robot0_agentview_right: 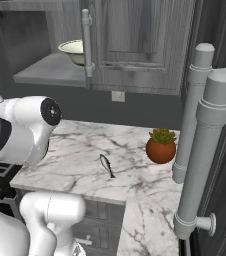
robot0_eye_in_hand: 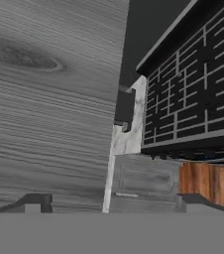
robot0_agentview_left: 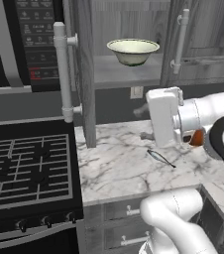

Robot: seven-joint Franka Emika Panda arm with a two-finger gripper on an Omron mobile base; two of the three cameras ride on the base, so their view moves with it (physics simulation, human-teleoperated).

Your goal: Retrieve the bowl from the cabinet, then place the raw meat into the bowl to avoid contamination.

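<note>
Beside the stove at the left, the open cabinet door is jutting out over the worktop, and any sweep of the arm upward toward the shelf is risking a knock against that door or its bar handle. Further right, the bowl is sitting on the cabinet shelf, back from its front edge; a clumsy reach could be pushing it off. Below it, the raw meat is lying on the marble, close under the arm. Rightmost, the arm is folding low with the wrist turned leftward, the hand standing wide apart, gripping nothing.
</note>
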